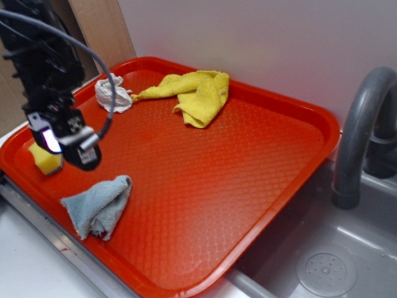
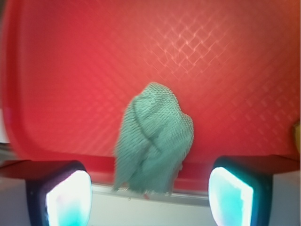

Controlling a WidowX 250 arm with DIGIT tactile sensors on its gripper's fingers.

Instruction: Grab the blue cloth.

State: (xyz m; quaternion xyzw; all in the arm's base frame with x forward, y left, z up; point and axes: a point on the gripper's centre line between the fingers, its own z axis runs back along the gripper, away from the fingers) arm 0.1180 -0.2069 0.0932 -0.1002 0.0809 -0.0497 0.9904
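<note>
The blue cloth (image 1: 99, 206) lies crumpled on the red tray (image 1: 248, 186) at its near left edge, one corner draped over the rim. In the wrist view the blue cloth (image 2: 153, 139) sits centred below me, hanging over the tray's rim. My gripper (image 1: 69, 144) hovers open above the tray, up and to the left of the cloth, apart from it. Both pale fingertips (image 2: 68, 200) stand wide apart in the wrist view, and my gripper (image 2: 149, 200) holds nothing between them.
A yellow towel (image 1: 195, 93) and a small white rag (image 1: 113, 94) lie at the tray's far side. A yellow sponge-like block (image 1: 44, 160) sits at the left edge behind my gripper. A grey faucet (image 1: 360, 130) and sink (image 1: 322, 261) stand to the right.
</note>
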